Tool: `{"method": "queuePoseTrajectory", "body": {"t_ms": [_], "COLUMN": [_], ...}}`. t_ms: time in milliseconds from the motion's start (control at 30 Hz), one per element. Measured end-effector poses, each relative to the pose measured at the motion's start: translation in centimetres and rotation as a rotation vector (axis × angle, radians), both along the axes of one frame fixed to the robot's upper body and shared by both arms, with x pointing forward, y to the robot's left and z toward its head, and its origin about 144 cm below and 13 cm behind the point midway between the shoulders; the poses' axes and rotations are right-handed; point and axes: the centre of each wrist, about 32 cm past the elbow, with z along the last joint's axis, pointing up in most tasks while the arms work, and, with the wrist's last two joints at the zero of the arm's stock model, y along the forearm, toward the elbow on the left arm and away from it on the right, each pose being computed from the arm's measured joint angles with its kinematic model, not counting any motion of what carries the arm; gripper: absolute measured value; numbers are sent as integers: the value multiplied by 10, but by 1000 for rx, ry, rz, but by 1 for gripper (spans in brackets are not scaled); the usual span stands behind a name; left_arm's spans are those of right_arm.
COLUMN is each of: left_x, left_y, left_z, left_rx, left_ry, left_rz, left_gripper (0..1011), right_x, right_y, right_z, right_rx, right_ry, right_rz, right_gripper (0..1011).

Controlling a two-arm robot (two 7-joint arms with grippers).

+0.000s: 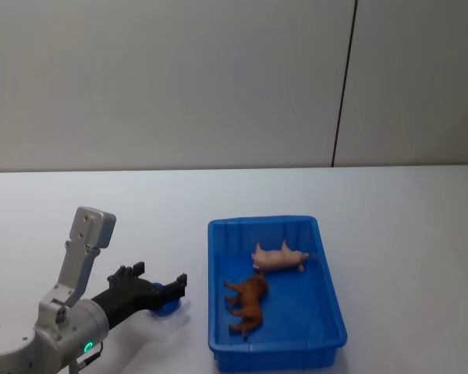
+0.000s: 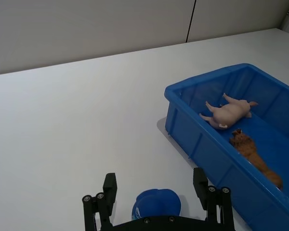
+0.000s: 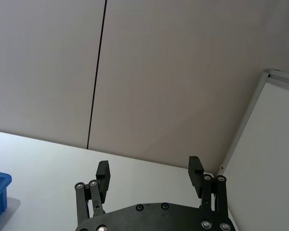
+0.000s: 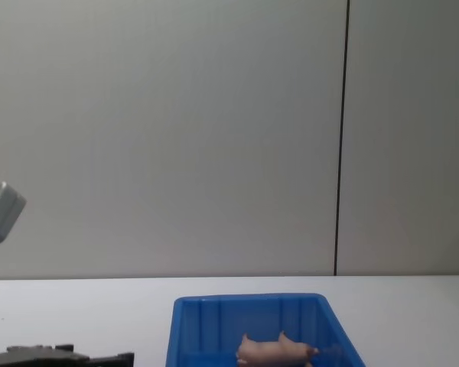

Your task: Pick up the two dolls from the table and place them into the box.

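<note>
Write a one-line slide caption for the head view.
Both dolls, pink pig and brown toy, lie inside the blue box; open left gripper beside it.

white table: blue box, maybe blue cap.

1. The box sits on the tabletop, a little right of the middle in the head view.
2. The pig-like doll lies on its side inside the box, in the half farther from the robot.
3. The fuzzy doll also lies inside the box, nearer the robot and toward the box's left wall, just beside the pig-like doll.
4. The left pincer is down at the tabletop left of the box, apart from it, its fingers spread wide.
5. A small round cap-like object lies under the left pincer, between its fingers.
6. The right pincer is raised over the tabletop, off to the box's right, fingers spread.
7. A wall stands behind the tabletop's far edge.
</note>
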Motion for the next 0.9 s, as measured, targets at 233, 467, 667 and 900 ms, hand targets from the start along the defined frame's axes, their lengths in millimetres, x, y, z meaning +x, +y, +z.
{"method": "queuePoseTrajectory", "body": {"t_ms": [233, 467, 667, 900], "left_x": [-4, -8, -6, 2], "left_y": [1, -2, -6, -12], "left_z": [-3, -3, -4, -5], "left_rx": [-4, -2, 10, 34], "left_ry": [47, 72, 62, 46], "left_rz": [-11, -13, -5, 5], "left_gripper": [1004, 1003, 1004, 1004], "right_x": [0, 0, 0, 0], "right_y": [0, -1, -1, -1], "right_z": [0, 0, 0, 0], "right_rx": [0, -1, -1, -1], "right_ry": [-1, -1, -1, -1], "right_rz": [-1, -2, -2, -2], "right_gripper": [1001, 1001, 1001, 1001]}}
